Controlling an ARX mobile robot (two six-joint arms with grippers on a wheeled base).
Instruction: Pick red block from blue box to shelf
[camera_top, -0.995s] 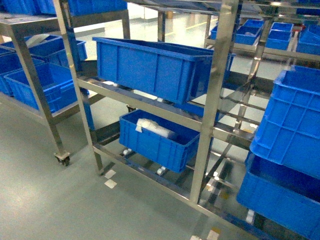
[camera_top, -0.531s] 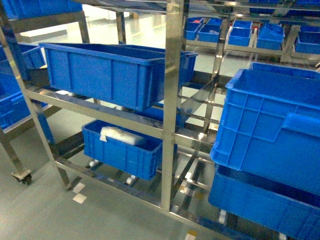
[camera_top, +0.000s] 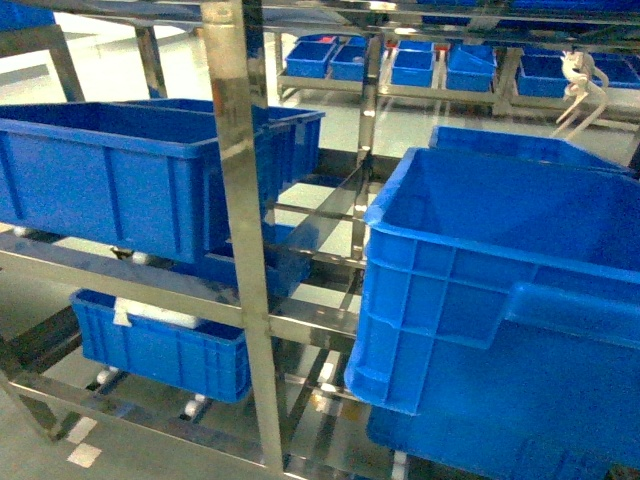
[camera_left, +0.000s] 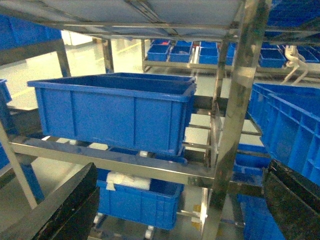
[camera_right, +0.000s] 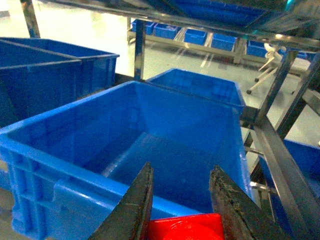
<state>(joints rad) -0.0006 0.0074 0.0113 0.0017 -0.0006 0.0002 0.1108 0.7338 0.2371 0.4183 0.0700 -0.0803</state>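
I'm facing the shelf (camera_top: 243, 200), pale glossy floor (camera_top: 120, 60) at 11 o'clock, right gripper (camera_right: 182, 200) clamped on red block (camera_right: 186, 229) in front of a dark blue crate (camera_right: 150, 150), left gripper (camera_left: 175, 210) jaws wide.

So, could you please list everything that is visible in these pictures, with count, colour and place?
shelf: one near, silvery steel, across the head view; more racks behind.
large crate: one, dark blue, on the right, open top, seems empty in the right wrist view.
crate on the rail: one, dark blue, left.
low crate: one, dark blue, lower left, holding a white bundle.
small bins: several, blue, on far racks.
red block: one, red, between the right gripper's fingers.
right gripper: shut on the red block, in front of the large crate.
left gripper: black fingers wide apart, holding nothing.
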